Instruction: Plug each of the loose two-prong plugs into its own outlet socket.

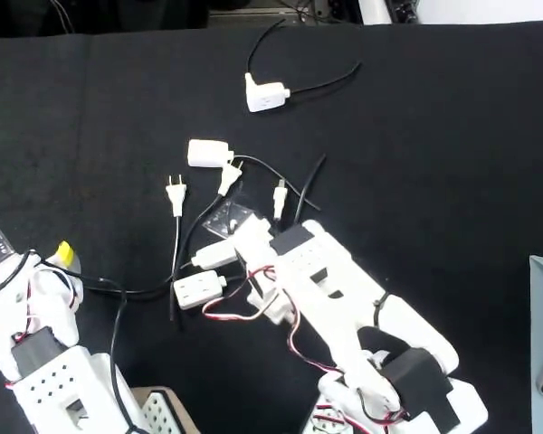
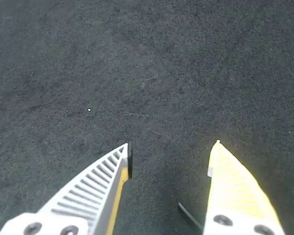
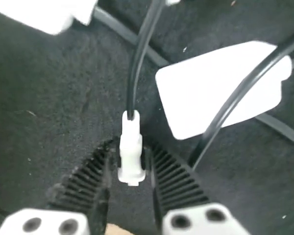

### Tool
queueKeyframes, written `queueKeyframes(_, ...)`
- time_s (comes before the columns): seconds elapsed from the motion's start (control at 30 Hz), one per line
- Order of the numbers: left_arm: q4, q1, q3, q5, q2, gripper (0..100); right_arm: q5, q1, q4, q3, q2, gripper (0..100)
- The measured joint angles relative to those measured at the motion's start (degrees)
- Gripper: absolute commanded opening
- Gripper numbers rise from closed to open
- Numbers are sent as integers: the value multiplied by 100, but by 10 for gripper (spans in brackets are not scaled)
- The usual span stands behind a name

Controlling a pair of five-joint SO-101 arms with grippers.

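Right gripper: the right gripper is clamped on a white two-prong plug. The ribbed fingers press it from both sides, and its black cord runs away from the wrist.
Beside that grip: a white socket block lies flat just past the held plug, with another black cord crossing over it.
Left gripper: the left gripper hangs over bare black tabletop. Its white finger and yellow finger stand well apart with nothing between them.
Arms: the right arm stretches in from the near right toward the tangle of cords in the middle. The left arm sits back at the near left corner.
Far outlet socket: the far outlet socket lies alone near the far edge, on its own cord.
Middle outlet socket: the middle outlet socket has a white angled plug just beside its end. I cannot tell whether that plug is seated.
Loose plugs: an upright-pronged plug lies left of centre, prongs toward the far edge. A slim plug lies just off the right arm's tip.
Near outlet sockets: the upper near socket and the lower near socket lie close together beside the right arm.
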Motion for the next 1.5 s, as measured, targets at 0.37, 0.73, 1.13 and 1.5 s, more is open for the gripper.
queueKeyframes(0.37,0,193,0,0,0,265,-123,0,633,-501,-2110,11)
queueKeyframes(0.73,0,1046,-97,0,0,267,-1046,-870,-703,387,-3947,11)
queueKeyframes(1.13,0,3402,-721,0,0,263,-1380,-1626,-2435,1222,-4009,11)
queueKeyframes(1.5,466,4475,-1116,-9,0,263,-1424,-1644,-2505,1222,-4009,11)
